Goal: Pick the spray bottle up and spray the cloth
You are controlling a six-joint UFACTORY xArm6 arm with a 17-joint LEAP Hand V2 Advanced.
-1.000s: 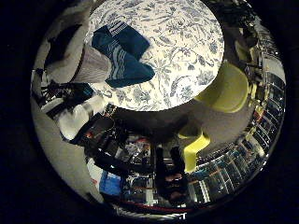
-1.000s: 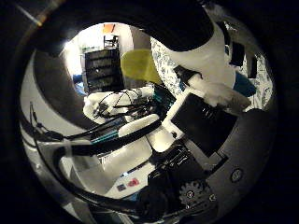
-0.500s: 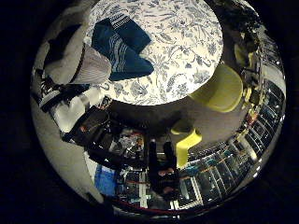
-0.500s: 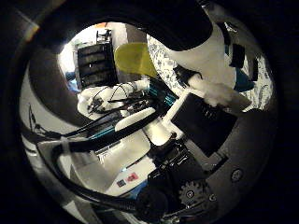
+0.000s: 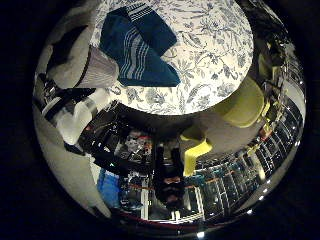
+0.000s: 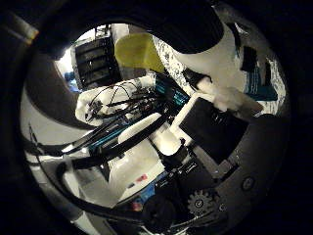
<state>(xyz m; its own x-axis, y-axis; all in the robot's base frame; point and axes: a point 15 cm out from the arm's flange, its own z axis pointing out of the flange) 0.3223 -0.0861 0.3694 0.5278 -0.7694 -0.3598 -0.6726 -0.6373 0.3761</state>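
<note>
A blue striped cloth [image 5: 140, 45] lies crumpled on a round table with a floral tablecloth [image 5: 215, 50], well below the palm in the right little finger side palm view. A pale spray bottle [image 5: 85, 68] with a ribbed side stands close against the palm at that view's edge. Parts of my hand [image 5: 75, 118] are beside it. In the right thumb side palm view, the white and black fingers of my hand [image 6: 210, 122] curl round a white body [image 6: 210, 49] that looks like the bottle. The bottle is off the table.
Two yellow-green chairs [image 5: 245, 100] [image 5: 195, 152] stand by the table's edge. Shelves and cluttered furniture [image 5: 150, 180] fill the floor beyond. The thumb side view shows the arm's white body [image 6: 137, 147], a dark shelf unit [image 6: 98, 59] and a yellow-green chair [image 6: 142, 49].
The whole picture has shifted. The cloth and table now show slightly larger, still near the view's top, while the bottle keeps its place by the palm. The fingers' pose is unchanged.
</note>
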